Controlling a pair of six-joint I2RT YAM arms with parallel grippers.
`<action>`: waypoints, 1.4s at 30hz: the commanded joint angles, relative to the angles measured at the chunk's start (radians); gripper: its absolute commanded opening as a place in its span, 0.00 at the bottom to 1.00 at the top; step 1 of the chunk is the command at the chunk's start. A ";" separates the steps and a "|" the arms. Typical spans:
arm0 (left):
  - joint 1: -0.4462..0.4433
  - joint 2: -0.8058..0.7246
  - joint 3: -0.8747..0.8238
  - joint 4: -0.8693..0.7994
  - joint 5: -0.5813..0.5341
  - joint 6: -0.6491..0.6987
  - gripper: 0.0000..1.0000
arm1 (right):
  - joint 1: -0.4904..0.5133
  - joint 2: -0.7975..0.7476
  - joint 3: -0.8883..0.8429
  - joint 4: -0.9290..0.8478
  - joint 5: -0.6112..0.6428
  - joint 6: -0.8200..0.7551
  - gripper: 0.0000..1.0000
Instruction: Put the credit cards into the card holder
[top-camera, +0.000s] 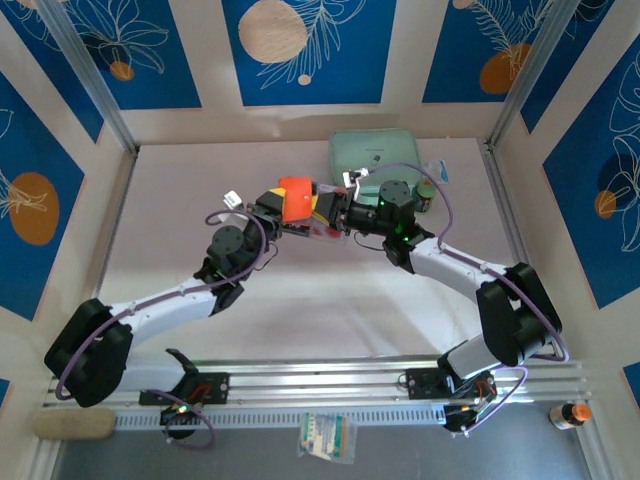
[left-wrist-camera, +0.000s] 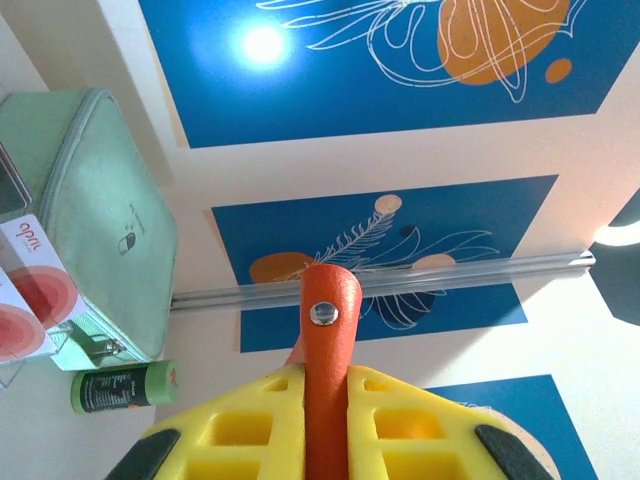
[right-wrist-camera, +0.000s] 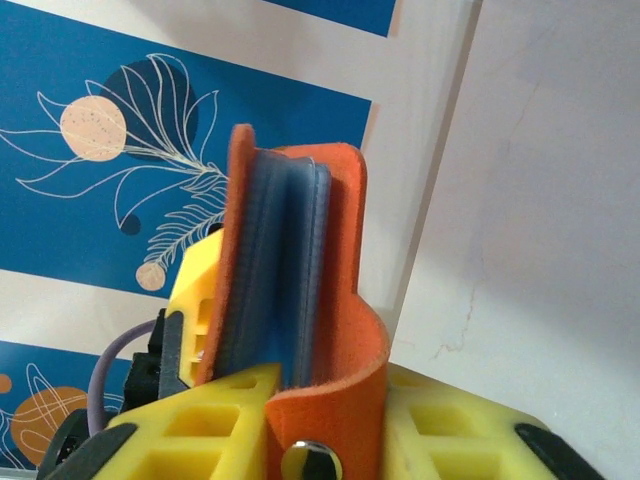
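Observation:
The orange-red card holder (top-camera: 296, 197) hangs above the table between both grippers. My left gripper (top-camera: 278, 208) is shut on its strap with the silver snap (left-wrist-camera: 322, 314), pinched between the yellow fingers (left-wrist-camera: 240, 425). My right gripper (right-wrist-camera: 325, 400) is closing on the other snap tab, and the card holder (right-wrist-camera: 290, 260) stands upright with its grey-blue sleeves facing the camera. In the top view the right gripper (top-camera: 335, 210) meets the holder from the right. Credit cards (left-wrist-camera: 35, 295) with red dots lie in a clear tray at the left of the left wrist view.
A mint-green case (top-camera: 375, 155) lies at the back of the table, also seen as the mint-green case (left-wrist-camera: 95, 215). A small green bottle (top-camera: 428, 195) lies beside it, the same bottle (left-wrist-camera: 120, 388). The clear tray (top-camera: 322, 232) sits under the grippers.

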 joint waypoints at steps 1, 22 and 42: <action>-0.014 0.010 0.041 0.043 0.010 -0.006 0.00 | -0.004 -0.014 -0.021 0.032 -0.033 0.005 0.29; -0.022 0.042 0.014 0.063 0.022 -0.012 0.09 | -0.025 -0.011 -0.064 0.141 -0.075 0.047 0.00; -0.014 -0.318 0.091 -1.003 -0.016 0.545 1.00 | -0.055 -0.161 -0.281 -0.158 -0.053 -0.184 0.00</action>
